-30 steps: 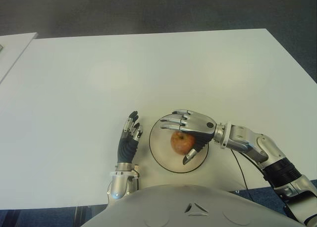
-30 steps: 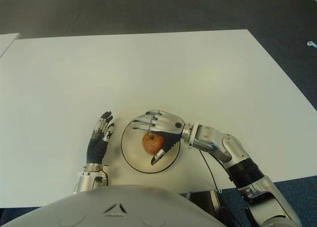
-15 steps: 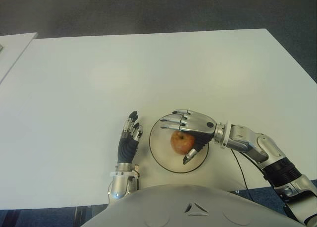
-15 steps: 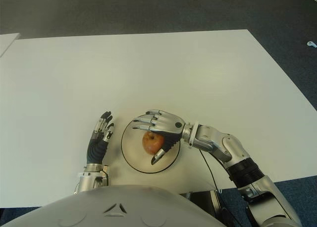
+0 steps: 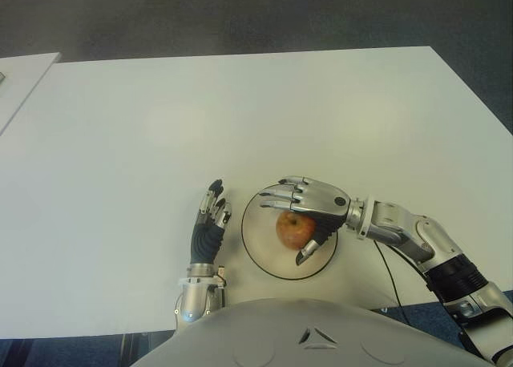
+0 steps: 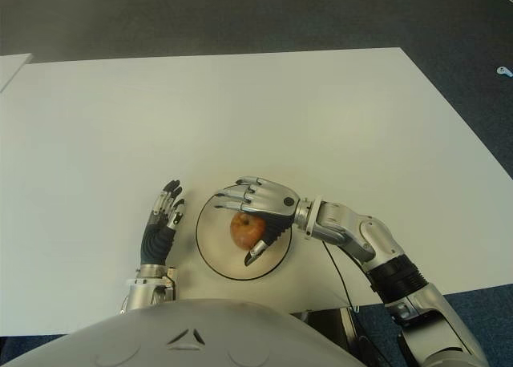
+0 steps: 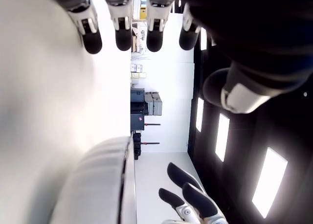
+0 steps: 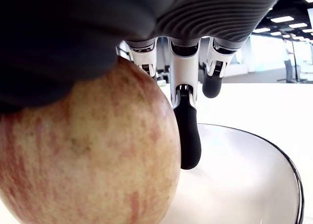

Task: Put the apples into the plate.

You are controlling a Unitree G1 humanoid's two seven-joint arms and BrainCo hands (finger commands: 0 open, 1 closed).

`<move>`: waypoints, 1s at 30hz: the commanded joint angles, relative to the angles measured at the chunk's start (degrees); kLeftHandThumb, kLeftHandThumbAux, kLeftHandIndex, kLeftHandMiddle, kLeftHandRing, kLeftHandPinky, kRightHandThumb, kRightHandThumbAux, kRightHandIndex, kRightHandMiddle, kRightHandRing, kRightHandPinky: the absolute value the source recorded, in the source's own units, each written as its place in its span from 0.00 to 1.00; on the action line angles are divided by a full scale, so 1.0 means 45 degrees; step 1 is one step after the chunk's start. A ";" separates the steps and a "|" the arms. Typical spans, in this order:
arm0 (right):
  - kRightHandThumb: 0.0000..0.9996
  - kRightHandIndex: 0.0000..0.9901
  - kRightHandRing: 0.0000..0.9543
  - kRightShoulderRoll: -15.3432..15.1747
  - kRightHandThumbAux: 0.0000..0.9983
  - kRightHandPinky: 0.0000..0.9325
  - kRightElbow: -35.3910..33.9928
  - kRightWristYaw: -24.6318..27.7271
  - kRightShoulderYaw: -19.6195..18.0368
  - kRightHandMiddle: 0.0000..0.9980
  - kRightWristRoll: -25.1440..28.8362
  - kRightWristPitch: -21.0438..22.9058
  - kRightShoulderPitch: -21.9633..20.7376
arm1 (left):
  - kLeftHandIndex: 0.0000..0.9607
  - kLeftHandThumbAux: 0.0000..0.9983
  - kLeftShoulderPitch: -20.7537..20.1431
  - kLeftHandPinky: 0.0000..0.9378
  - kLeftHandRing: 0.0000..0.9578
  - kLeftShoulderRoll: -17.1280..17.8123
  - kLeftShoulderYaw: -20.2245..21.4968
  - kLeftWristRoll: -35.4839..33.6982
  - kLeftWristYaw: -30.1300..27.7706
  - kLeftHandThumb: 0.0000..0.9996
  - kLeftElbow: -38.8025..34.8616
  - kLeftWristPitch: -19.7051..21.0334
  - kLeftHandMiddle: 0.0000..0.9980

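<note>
One red apple [image 5: 295, 230] sits inside the white plate [image 5: 260, 255], near the bench's [image 5: 240, 110] edge closest to the robot. The right hand [image 5: 309, 211] is over the plate with its palm on the apple. Its fingers [image 8: 188, 136] stick out straight past the apple and do not wrap around it, so the hand looks open, not gripping. From the wrist view I cannot tell if the apple rests fully on the plate or is a tiny bit above it.

The left hand [image 5: 210, 223] shows just beside the plate, on its left side. Its fingers are straight and it holds nothing.

I think the job is almost done. The apple is already in the plate. The right hand only needs to lift away. No other apple shows on the bench, so nothing else seems left to move.
</note>
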 commanded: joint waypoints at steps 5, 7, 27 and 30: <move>0.04 0.00 0.00 -0.0144 0.24 0.00 -0.0261 0.0205 -0.0131 0.00 0.0474 -0.0106 0.0078 | 0.00 0.48 0.0115 0.00 0.00 0.0006 0.0098 0.0413 0.0366 0.00 -0.0001 0.0134 0.00; 0.04 0.00 0.00 -0.0177 0.22 0.00 -0.0270 0.0209 -0.0129 0.00 0.0458 -0.0160 0.0042 | 0.00 0.47 0.0105 0.00 0.00 -0.0018 0.0114 0.0516 0.0487 0.00 -0.0003 0.0099 0.00; 0.02 0.00 0.00 -0.0414 0.22 0.00 -0.0595 0.0175 -0.0679 0.00 0.0601 -0.0658 -0.0670 | 0.00 0.46 0.0016 0.00 0.00 0.0108 0.0042 0.0245 0.0481 0.00 0.0069 0.0122 0.00; 0.03 0.00 0.00 -0.0393 0.22 0.00 -0.0629 0.0111 -0.0805 0.00 0.0703 -0.0673 -0.0773 | 0.00 0.44 -0.0101 0.00 0.00 0.0035 -0.0007 0.0365 0.0566 0.00 0.0045 0.0177 0.00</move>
